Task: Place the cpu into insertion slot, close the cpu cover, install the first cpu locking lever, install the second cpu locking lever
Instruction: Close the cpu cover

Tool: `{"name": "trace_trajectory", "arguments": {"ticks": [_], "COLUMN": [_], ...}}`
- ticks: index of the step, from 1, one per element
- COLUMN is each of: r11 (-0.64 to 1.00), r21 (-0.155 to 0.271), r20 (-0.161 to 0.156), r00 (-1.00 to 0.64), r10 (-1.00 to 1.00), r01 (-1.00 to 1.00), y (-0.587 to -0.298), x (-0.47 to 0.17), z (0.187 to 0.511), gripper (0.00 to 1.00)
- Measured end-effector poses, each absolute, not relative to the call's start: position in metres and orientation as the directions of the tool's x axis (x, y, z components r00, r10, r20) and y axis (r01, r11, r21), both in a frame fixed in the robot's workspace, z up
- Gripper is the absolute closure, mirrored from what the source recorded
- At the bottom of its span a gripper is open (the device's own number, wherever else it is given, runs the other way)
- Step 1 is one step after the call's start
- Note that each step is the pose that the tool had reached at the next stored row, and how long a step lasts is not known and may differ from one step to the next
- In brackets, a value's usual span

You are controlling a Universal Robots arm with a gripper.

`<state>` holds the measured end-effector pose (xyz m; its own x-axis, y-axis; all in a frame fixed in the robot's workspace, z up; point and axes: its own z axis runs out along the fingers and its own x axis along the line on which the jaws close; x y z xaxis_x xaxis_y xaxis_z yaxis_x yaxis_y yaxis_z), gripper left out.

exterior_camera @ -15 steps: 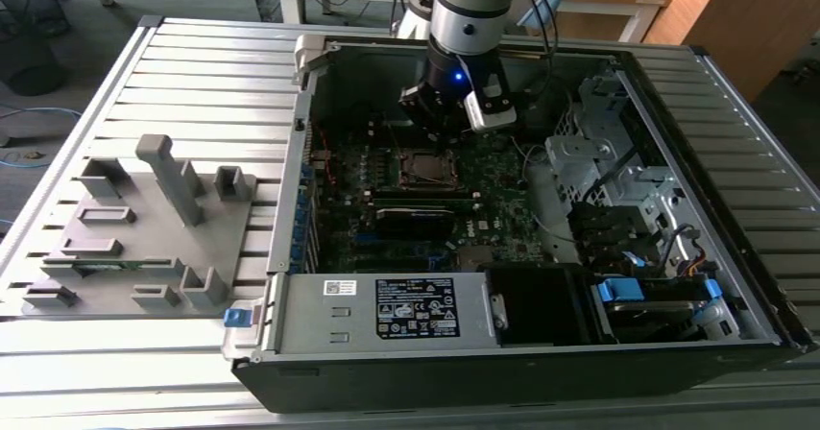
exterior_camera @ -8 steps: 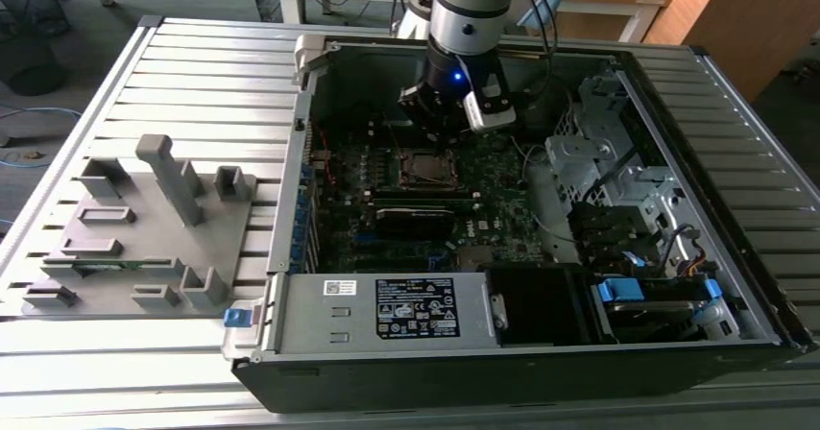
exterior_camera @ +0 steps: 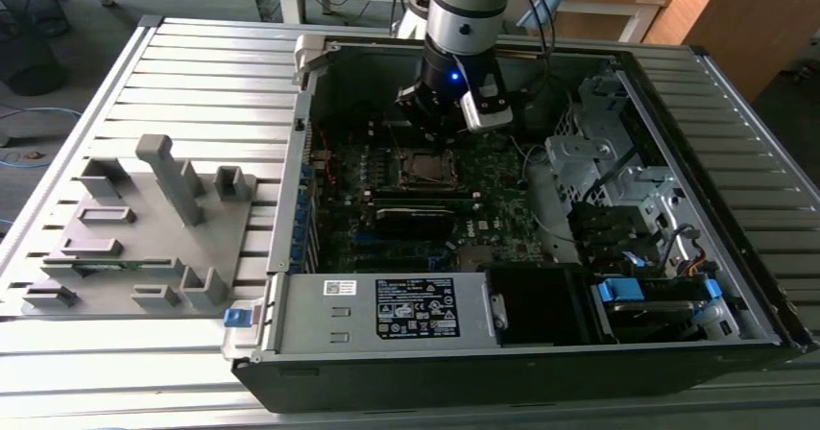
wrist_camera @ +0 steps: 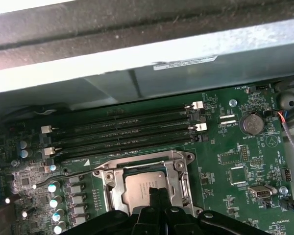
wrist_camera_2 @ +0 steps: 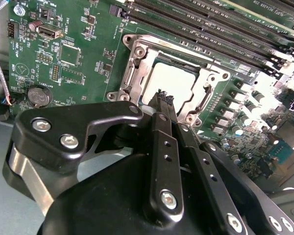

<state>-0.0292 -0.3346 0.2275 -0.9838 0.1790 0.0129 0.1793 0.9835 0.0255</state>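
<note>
In the exterior view your gripper [exterior_camera: 440, 128] hangs inside the open computer case [exterior_camera: 513, 380], upper centre of the frame, and its own body hides the tips there. In the second wrist view the fingers [wrist_camera_2: 164, 142] are pressed together with nothing between them, just over the cpu [wrist_camera_2: 174, 81]. The cpu lies in the insertion slot [wrist_camera_2: 179, 65], with the cpu cover [wrist_camera_2: 137, 61] framing it. The fingers cut off its near edge, so you cannot tell whether the cover is latched down.

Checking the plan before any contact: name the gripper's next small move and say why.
Probably lower slightly and slowly: the gripper, fingers together, hangs at the edge of the cpu cover, with the cpu already lying in its window. Whether the cover lies flat is unclear.
</note>
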Motion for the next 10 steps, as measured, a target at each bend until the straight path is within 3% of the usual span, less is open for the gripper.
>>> {"name": "trace_trajectory", "arguments": {"ticks": [10], "r11": [0.983], "r21": [0.026], "r20": [0.013], "r00": [-0.984], "r10": [0.179], "r01": [0.179], "y": [-0.3346], "x": [-0.031], "z": [0.2237], "gripper": [0.89]}}
